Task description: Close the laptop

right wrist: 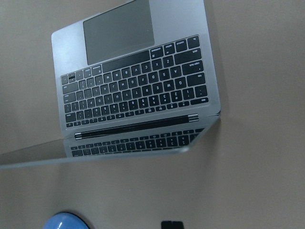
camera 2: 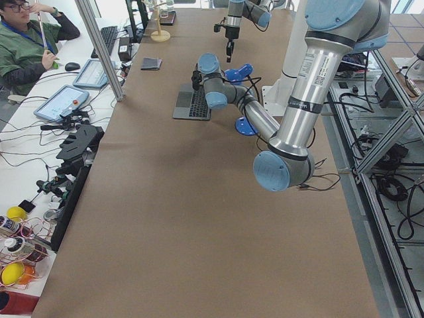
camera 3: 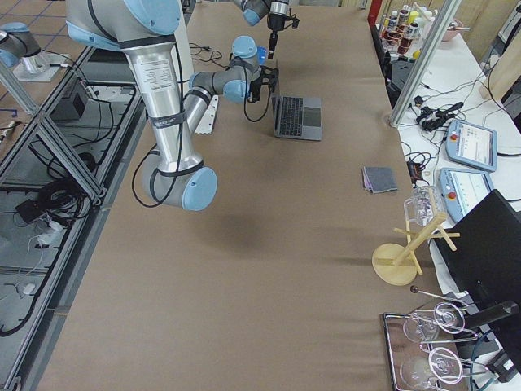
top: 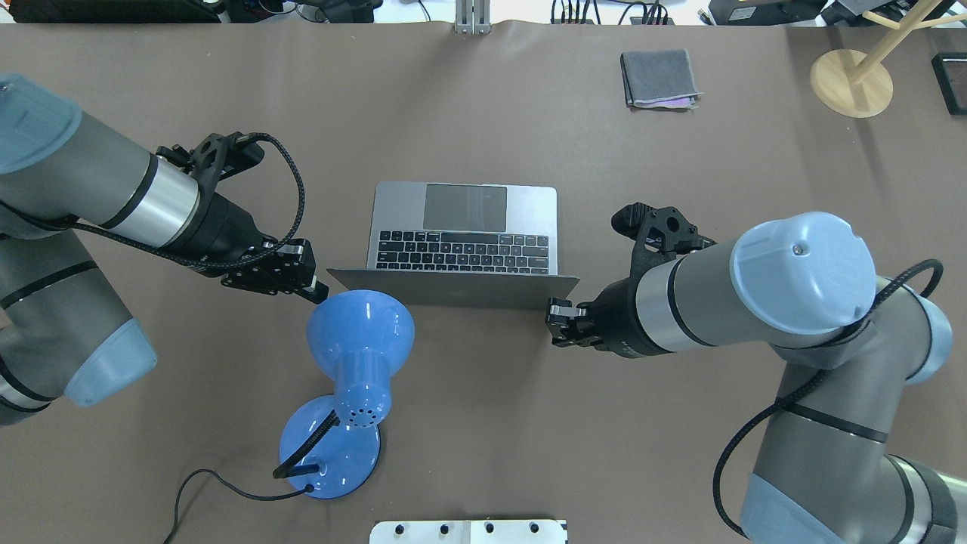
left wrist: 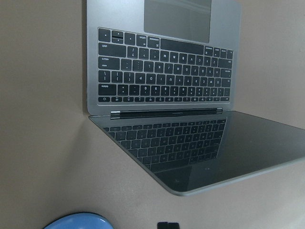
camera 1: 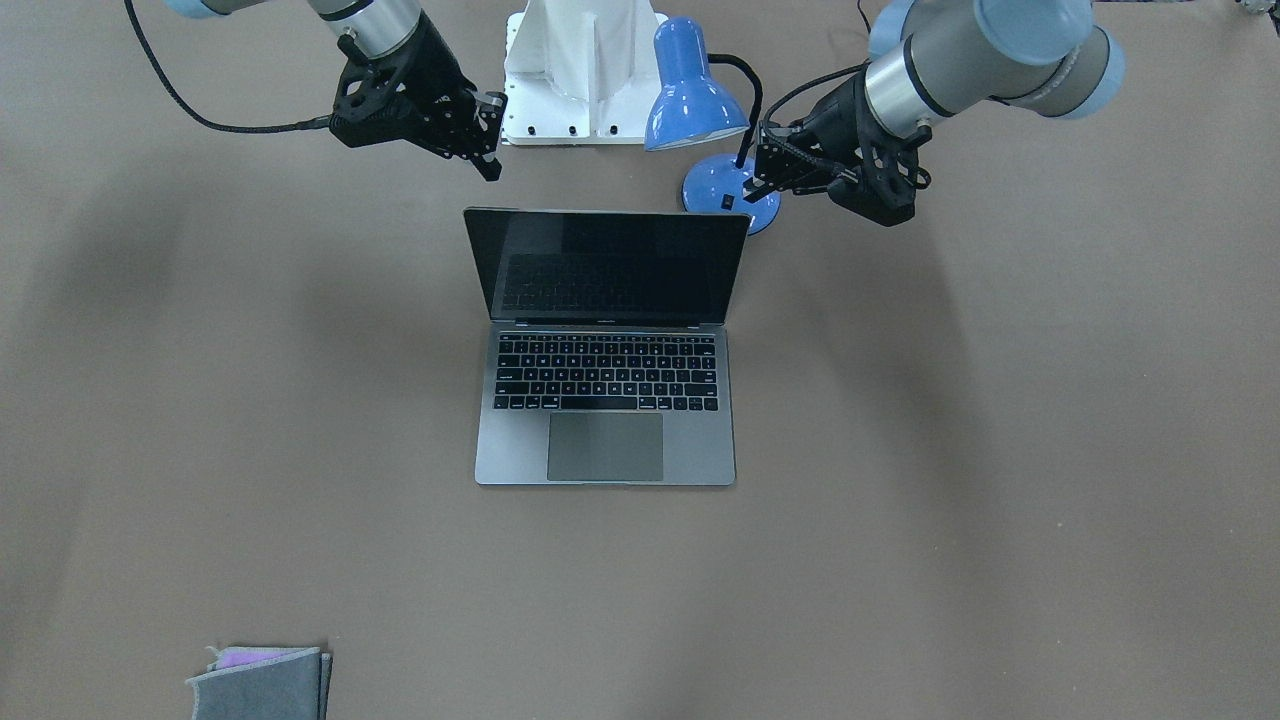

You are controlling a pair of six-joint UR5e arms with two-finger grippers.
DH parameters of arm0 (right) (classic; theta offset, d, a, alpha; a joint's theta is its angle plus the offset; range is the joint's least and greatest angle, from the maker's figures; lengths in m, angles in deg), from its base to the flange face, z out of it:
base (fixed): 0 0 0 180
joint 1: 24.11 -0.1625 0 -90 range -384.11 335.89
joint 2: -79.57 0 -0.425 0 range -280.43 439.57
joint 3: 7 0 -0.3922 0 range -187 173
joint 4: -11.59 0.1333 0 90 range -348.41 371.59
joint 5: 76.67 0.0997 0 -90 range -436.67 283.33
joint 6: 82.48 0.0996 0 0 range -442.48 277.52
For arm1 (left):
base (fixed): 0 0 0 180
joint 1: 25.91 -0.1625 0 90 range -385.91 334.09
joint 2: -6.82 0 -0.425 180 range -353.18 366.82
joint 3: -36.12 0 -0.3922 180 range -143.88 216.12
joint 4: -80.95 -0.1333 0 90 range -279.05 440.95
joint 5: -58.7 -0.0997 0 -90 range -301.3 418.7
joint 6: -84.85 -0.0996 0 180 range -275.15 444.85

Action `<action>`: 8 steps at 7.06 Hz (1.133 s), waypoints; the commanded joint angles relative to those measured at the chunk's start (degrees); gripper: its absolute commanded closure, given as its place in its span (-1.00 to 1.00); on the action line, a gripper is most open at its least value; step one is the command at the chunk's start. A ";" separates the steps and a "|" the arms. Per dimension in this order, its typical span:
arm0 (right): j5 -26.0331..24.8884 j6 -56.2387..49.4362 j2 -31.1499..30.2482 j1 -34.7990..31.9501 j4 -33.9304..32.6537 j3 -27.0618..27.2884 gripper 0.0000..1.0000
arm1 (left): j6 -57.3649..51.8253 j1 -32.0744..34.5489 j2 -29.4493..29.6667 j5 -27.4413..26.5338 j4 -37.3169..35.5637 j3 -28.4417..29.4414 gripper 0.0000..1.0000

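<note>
Laptop (top: 464, 227): mid-table, open, lid leaning back toward my base; hinge runs left-right.
Left gripper (top: 316, 289): fingers pinched together, empty; just beside the lid's left top corner, on its near side.
Right gripper (top: 557, 321): clenched, empty; near the right top corner.
Coming move: I judge the lid is pushed farward and down; left claw is slightly closer.
Blue lamp (top: 361, 332): near side, beside the left claw.
Grey pouch (top: 659, 79): far right, well apart.
</note>
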 commanded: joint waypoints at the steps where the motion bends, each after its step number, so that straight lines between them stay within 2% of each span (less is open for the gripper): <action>1: -0.12 -0.33 1.99 -2.27 -0.01 -2.64 1.00 | 0.18 -0.44 0.55 -0.52 0.00 -0.02 1.00; 4: -0.12 -0.41 2.44 -3.07 -0.01 -3.36 1.00 | 2.03 -2.11 1.69 -2.81 0.00 0.60 1.00; 8: -0.11 -0.50 2.44 -4.12 -0.18 -3.89 1.00 | 1.50 -2.11 1.87 -2.90 0.00 1.12 1.00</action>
